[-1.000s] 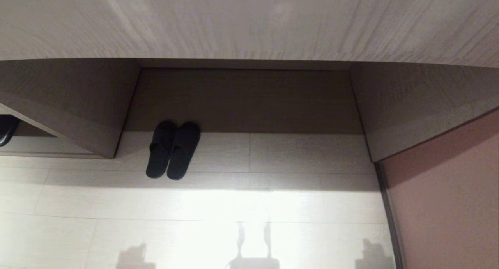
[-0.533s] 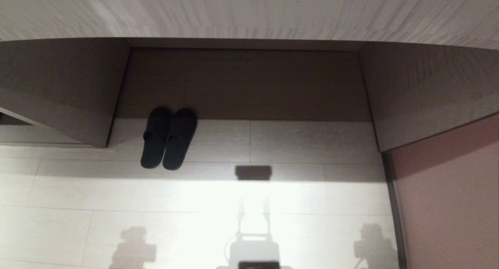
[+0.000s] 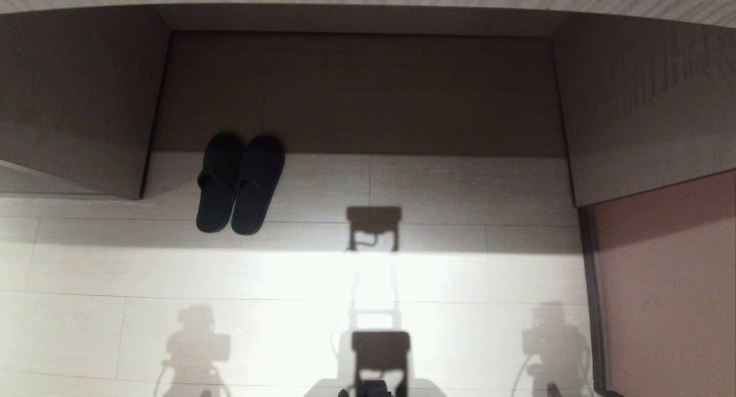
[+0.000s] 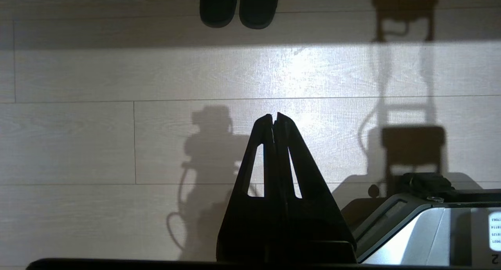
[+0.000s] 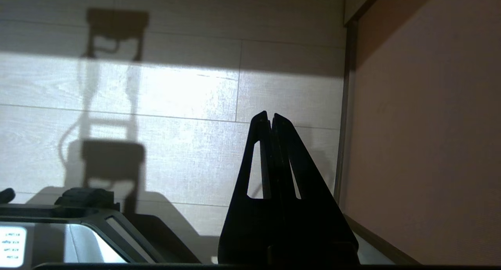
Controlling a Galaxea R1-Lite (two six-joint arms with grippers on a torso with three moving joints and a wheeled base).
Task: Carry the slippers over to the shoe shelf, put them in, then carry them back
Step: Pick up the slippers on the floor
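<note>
The black slippers (image 3: 240, 184) lie side by side on the pale floor, toes towards the shaded recess under the desk, near its left side panel. Their heel ends (image 4: 238, 8) also show in the left wrist view, far ahead of my left gripper (image 4: 274, 115). That gripper is shut and empty, hanging over bare floor. My right gripper (image 5: 271, 114) is shut and empty too, over the floor beside a pinkish wall. Neither gripper appears in the head view; only their shadows fall on the floor. The shoe shelf is out of view.
The desk's knee recess (image 3: 356, 92) lies ahead between two wood-grain side panels (image 3: 75, 98). A pinkish wall (image 3: 667, 282) with a dark skirting runs along the right. My base (image 4: 430, 219) sits low between the arms.
The head camera has tipped downward, so the whole scene slid up the picture and more floor and my own shadows came in. The slippers have not moved on the floor.
</note>
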